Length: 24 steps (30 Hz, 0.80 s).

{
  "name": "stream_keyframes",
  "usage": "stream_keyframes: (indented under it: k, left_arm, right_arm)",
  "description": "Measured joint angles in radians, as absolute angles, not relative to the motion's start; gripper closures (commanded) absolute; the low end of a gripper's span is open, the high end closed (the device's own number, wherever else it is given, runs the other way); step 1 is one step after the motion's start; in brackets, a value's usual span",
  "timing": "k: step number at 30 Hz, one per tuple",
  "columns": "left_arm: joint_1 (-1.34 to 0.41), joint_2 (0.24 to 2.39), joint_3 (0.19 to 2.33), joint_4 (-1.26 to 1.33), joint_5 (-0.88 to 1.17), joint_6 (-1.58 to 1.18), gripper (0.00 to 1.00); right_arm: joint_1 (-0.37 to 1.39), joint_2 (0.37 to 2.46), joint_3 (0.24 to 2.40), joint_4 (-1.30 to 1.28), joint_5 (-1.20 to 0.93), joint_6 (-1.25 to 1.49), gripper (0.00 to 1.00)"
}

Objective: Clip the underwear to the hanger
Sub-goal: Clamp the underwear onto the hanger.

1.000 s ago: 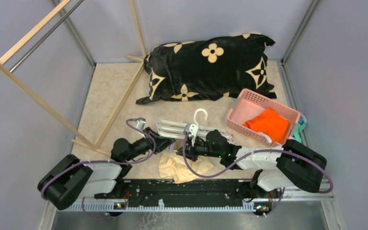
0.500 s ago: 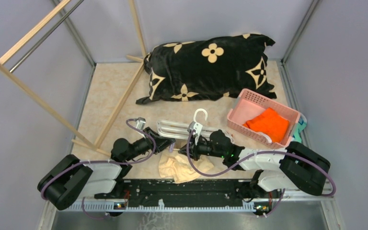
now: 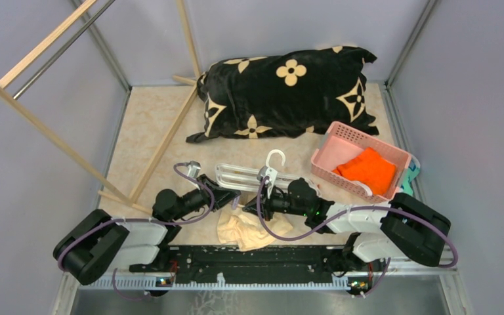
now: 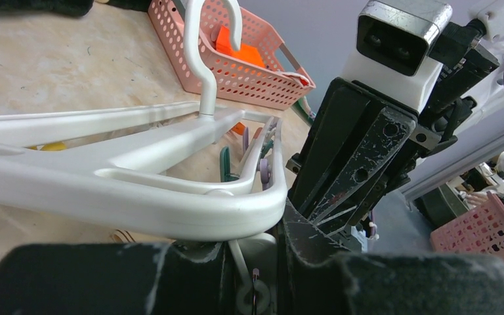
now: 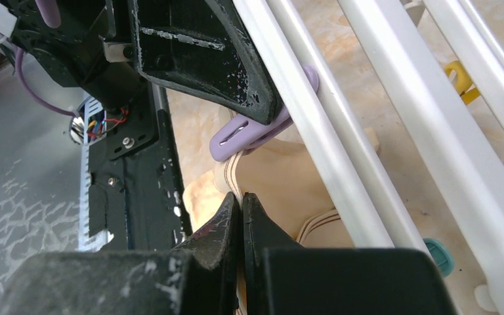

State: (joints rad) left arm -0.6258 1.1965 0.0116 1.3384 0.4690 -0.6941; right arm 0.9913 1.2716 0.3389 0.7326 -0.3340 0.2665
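Note:
The white hanger (image 3: 236, 174) is held up off the table, its hook (image 3: 274, 157) pointing away from me. The cream underwear (image 3: 244, 231) is bunched just in front of it. My left gripper (image 3: 228, 197) sits at the hanger's near bar (image 4: 138, 197) and is shut on it, with a pale lilac clip (image 5: 246, 134) hanging from it. My right gripper (image 5: 241, 200) is shut on the underwear's edge (image 5: 282, 190). That pinched edge runs up to the lilac clip's mouth. Both grippers meet at the frame's near side (image 3: 262, 205).
A pink basket (image 3: 338, 139) holding an orange cloth (image 3: 367, 169) stands to the right of the hanger. A black pillow with a cream flower print (image 3: 282, 92) lies at the back. A wooden rack (image 3: 52, 138) leans at the left. Yellow (image 5: 459, 75) and teal (image 5: 436, 252) clips hang from the frame.
My right gripper has barely moved, keeping hold of the underwear's edge. The left gripper has stayed where it was.

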Motion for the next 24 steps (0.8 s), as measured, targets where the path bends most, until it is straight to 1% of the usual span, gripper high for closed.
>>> stream_keyframes:
  k: [24]
  left_arm:
    - [-0.626, 1.323, 0.012, 1.485, 0.502, -0.687, 1.0]
  right_arm:
    - [0.977, 1.272, 0.313, 0.761, -0.315, 0.3, 1.0]
